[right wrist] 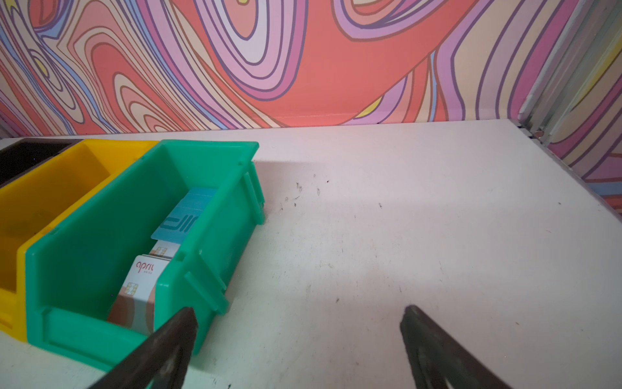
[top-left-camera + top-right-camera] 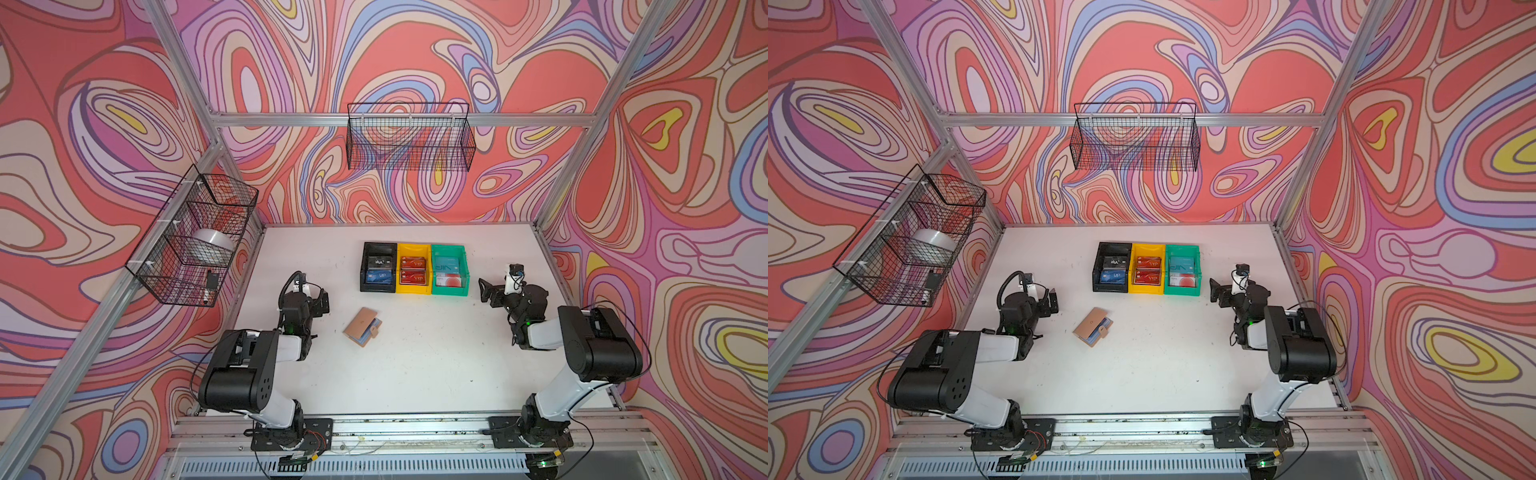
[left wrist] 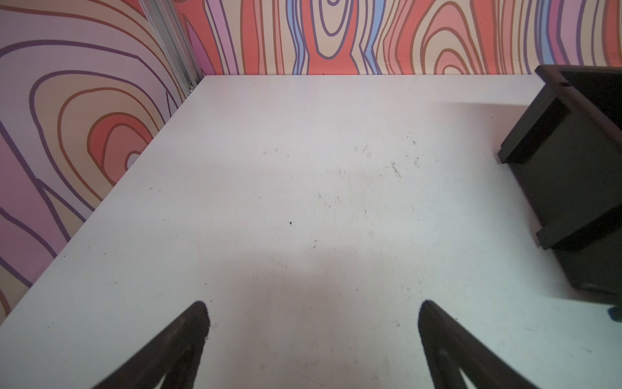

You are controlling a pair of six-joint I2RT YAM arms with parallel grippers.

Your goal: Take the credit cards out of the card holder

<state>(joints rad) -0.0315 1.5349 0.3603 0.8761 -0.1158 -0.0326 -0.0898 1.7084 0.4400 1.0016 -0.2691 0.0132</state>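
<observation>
My jaws are black. The worktop (image 2: 415,374) is white, flecked with dark scuffs. At mid-frame in both top views stand a black bin (image 2: 363,268), a yellow bin (image 2: 413,249) and a green bin (image 2: 449,250), showing a blue card (image 2: 379,276), red cards (image 2: 413,270) and a pale card (image 1: 141,286) with a reddish patch. The card holder (image 2: 361,326) is tan, its sleeves bluish. The walls (image 2: 415,50) swirl coral, lilac, blue and yellow.

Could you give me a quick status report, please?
Left gripper open, empty; right gripper open, empty. Card holder flat on table, untouched. Nothing in the way.
</observation>
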